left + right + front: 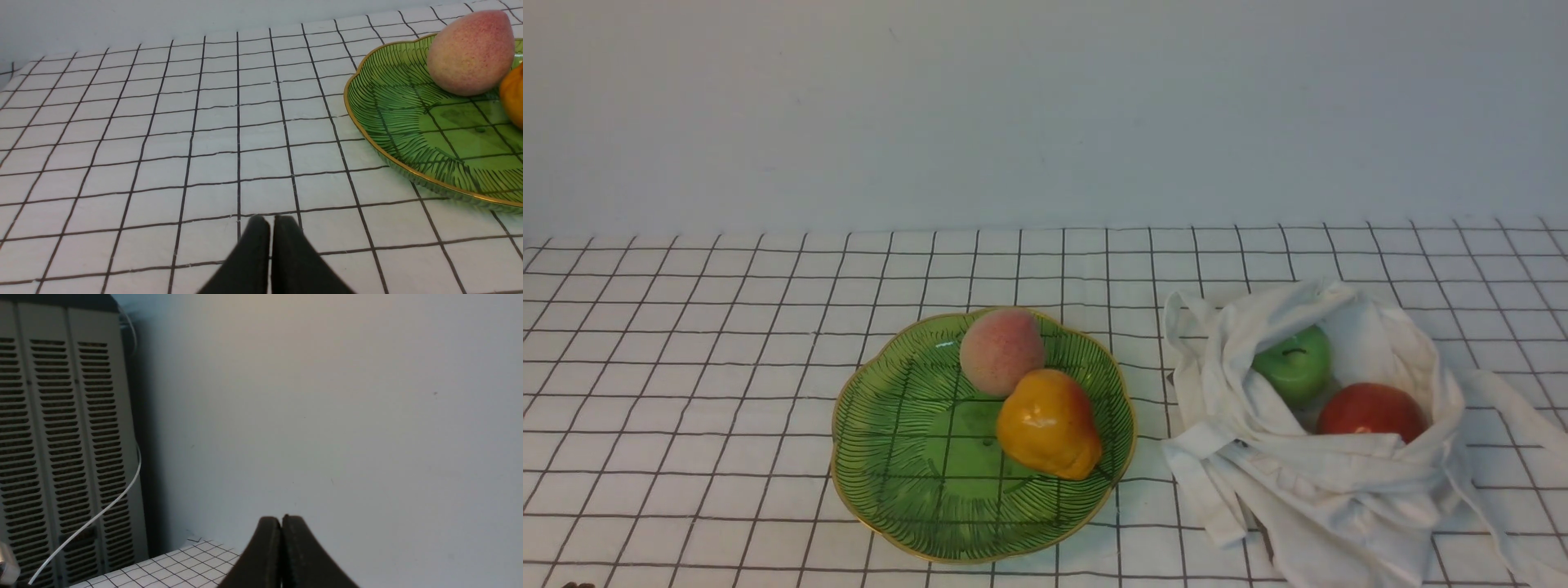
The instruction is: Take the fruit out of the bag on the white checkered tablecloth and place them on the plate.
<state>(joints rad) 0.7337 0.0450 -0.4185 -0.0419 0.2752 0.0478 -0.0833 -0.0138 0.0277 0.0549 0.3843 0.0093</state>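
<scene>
Left end effector (270, 222): I see it clenched and empty, near the plate (392, 122).
Right end effector (281, 520): clenched, empty, facing the wall (367, 396).
On the plate: peach (1001, 351) touching a yellow-orange fruit (1048, 423).
Right of the plate: bag (1339, 498) holding green apple (1294, 363) and red fruit (1370, 410).

Bag (1339, 498) folds crowd the apple (1294, 363); half the plate (907, 457) lies bare.
</scene>
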